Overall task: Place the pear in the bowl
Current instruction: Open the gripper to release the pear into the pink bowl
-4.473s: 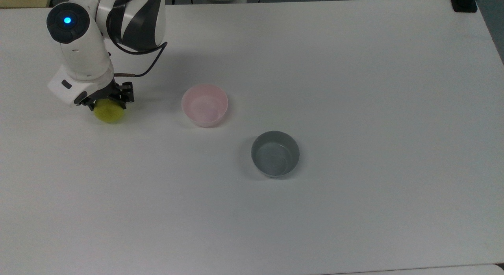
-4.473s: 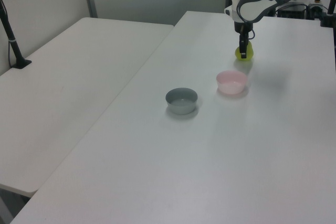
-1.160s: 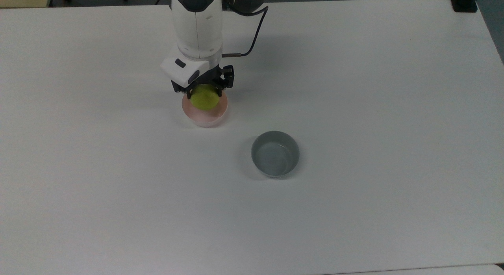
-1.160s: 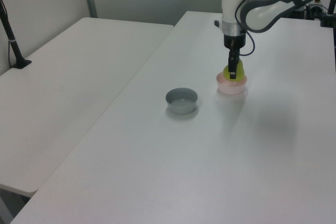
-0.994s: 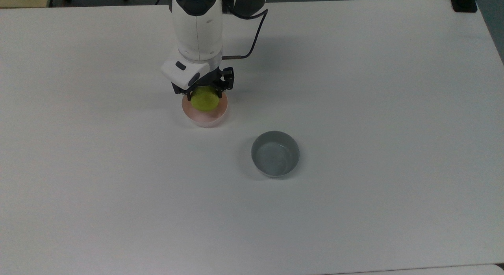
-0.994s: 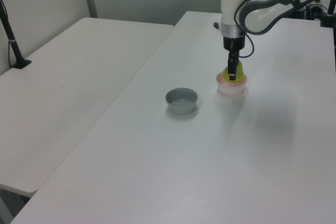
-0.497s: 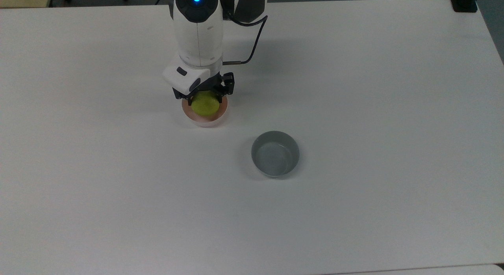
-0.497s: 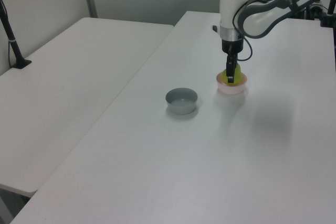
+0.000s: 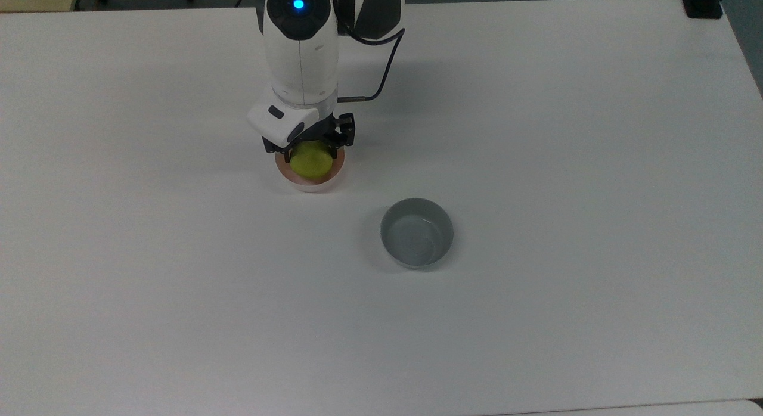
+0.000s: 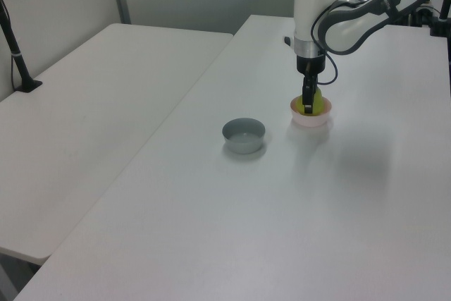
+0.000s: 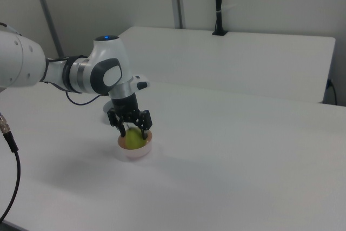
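Note:
The yellow-green pear (image 9: 311,161) sits low inside the pale pink bowl (image 9: 310,186), its lower half below the rim. My gripper (image 9: 310,151) comes straight down from above and is around the pear, one finger on each side. In the left view the pear (image 10: 317,104) shows just behind the dark gripper (image 10: 308,107) over the bowl (image 10: 310,120). In the right view the gripper (image 11: 133,131) straddles the pear (image 11: 135,139) within the bowl (image 11: 138,151).
A grey bowl (image 9: 417,232) of like size stands on the white table (image 9: 536,136), to the lower right of the pink one in the top view, and it appears as the grey bowl (image 10: 244,134) in the left view. A second table (image 10: 84,103) adjoins, with a black post (image 10: 14,40).
The gripper carried the pear from the top view's far left over to the pink bowl. Over the last second it lowered the pear deeper into the bowl.

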